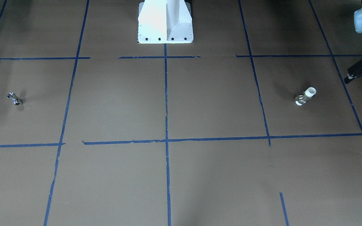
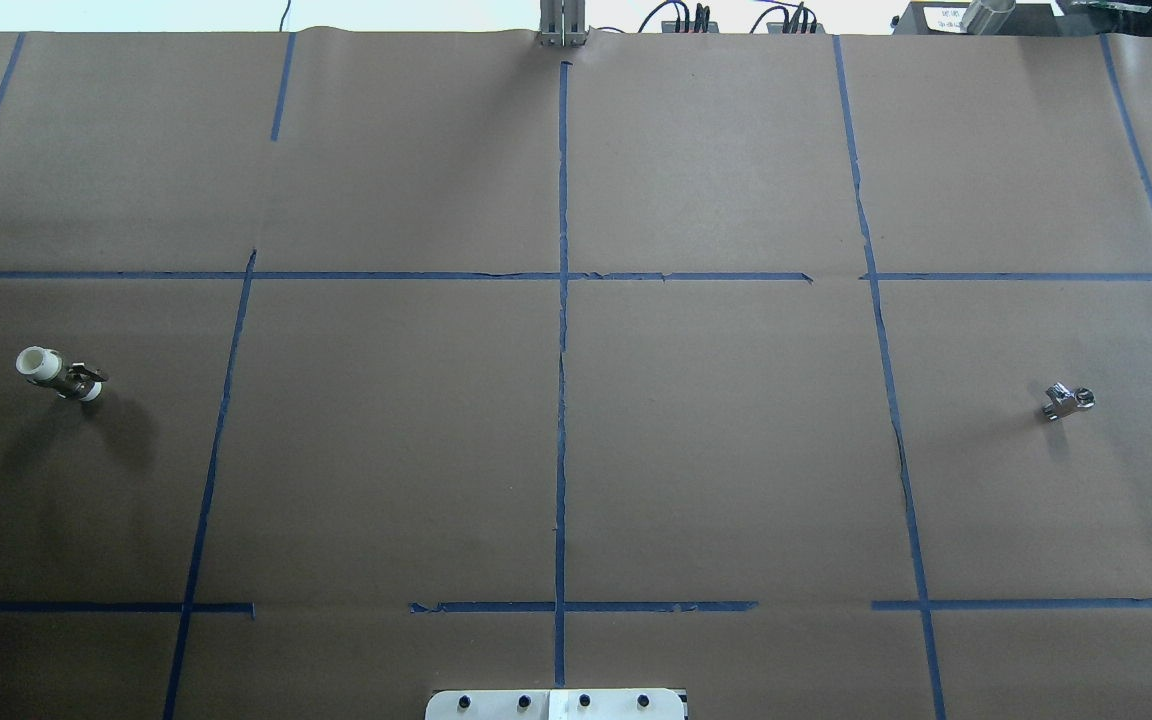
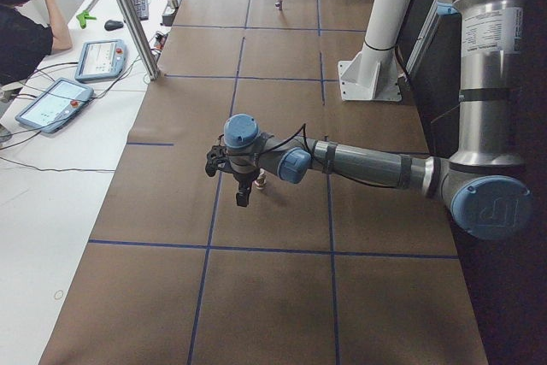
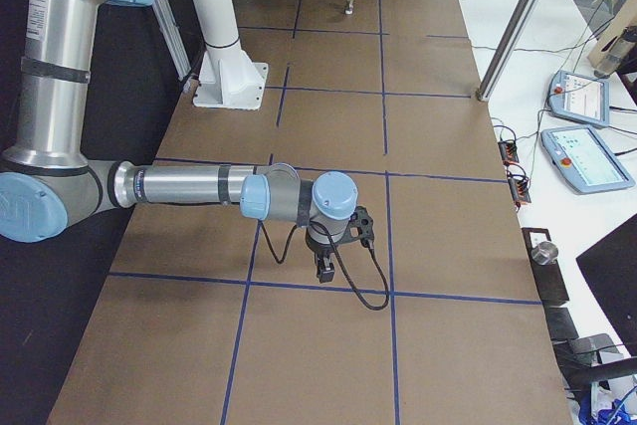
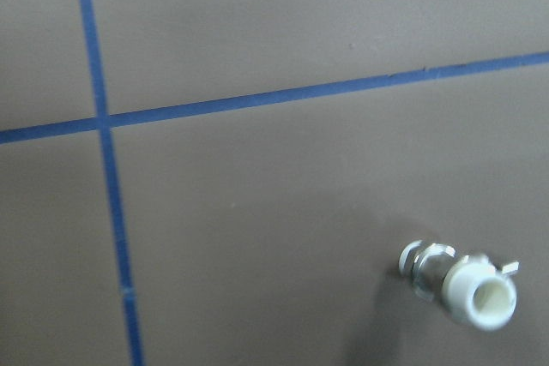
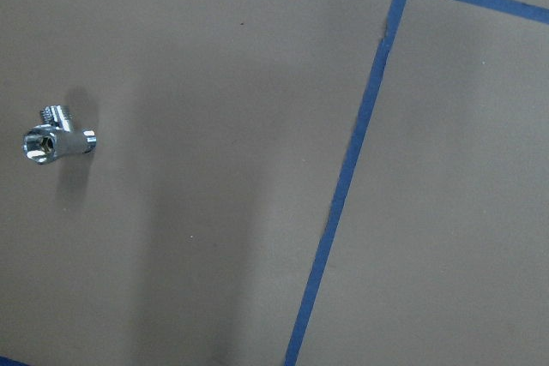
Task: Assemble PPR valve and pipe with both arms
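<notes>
The PPR valve (image 1: pixel 305 96) has white ends and a metal middle and lies on the brown paper on my left side. It also shows in the overhead view (image 2: pixel 60 374) and the left wrist view (image 5: pixel 463 282). The chrome pipe (image 1: pixel 14 98) lies far off on my right side, seen too in the overhead view (image 2: pixel 1068 401) and the right wrist view (image 6: pixel 53 139). My left gripper (image 1: pixel 359 81) hovers beside the valve, apart from it, with its fingers spread and empty. My right gripper (image 4: pixel 323 268) hangs above the paper; it is open.
The white pedestal (image 1: pixel 165 22) stands at the robot's edge of the table, in the middle. Blue tape lines (image 2: pixel 562 330) divide the brown paper into squares. A metal post (image 3: pixel 128 14) and tablets stand beyond the table's far side.
</notes>
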`<state>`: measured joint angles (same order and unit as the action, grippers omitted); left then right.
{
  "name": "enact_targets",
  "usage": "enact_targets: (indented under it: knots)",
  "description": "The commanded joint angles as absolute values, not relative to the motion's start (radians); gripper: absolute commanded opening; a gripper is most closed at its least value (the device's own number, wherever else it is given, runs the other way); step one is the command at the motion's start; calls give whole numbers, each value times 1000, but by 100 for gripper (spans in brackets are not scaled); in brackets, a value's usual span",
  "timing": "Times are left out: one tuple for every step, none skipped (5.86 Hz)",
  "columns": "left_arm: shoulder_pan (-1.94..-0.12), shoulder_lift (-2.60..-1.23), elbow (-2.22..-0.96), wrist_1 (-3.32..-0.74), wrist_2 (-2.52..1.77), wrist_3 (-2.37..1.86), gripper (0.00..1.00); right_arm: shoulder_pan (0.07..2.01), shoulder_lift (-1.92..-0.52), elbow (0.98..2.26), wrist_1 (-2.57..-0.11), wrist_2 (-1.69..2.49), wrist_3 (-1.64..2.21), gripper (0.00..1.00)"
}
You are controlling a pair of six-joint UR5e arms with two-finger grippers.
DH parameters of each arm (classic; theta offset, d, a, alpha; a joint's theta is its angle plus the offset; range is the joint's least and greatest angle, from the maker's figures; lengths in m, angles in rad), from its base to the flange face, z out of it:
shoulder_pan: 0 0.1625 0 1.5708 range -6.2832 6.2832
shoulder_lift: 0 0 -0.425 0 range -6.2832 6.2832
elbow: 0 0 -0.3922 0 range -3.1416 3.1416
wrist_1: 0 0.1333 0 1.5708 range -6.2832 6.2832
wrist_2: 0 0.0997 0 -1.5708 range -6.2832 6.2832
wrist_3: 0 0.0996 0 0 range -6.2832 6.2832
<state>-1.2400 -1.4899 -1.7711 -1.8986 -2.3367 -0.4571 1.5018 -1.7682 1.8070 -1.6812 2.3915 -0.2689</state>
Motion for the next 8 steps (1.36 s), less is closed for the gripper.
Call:
enact_targets:
  knots:
    - [-1076, -1496, -1782, -2011, -2212, -720, 100, 1500, -1767, 1807, -1683, 2391, -270, 100]
    - [-1048, -1500, -1782, -2011, -2180, -747, 100, 1500, -1767, 1807, -1683, 2391, -270, 100]
    - [-1033, -1502, -1786, -2011, -2178, -756, 100, 1500, -1767, 1807, -1683, 2391, -270, 100]
    - [-1008, -1502, -1793, -2011, -2178, -759, 100, 1499, -1767, 1807, -1683, 2391, -270, 100]
    - [-997, -1502, -1793, -2011, -2178, -761, 100, 1499, -1767, 1806, -1683, 2391, -270, 100]
    - [-996, -1503, -1792, -2011, -2178, -759, 100, 1499, -1767, 1799, -1681, 2391, -270, 100]
    - [-989, -1503, -1792, -2011, -2178, -759, 100, 1497, -1767, 1799, -1681, 2391, -270, 100]
    - [-980, -1503, -1792, -2011, -2178, -761, 81, 1497, -1767, 1796, -1681, 2390, -270, 100]
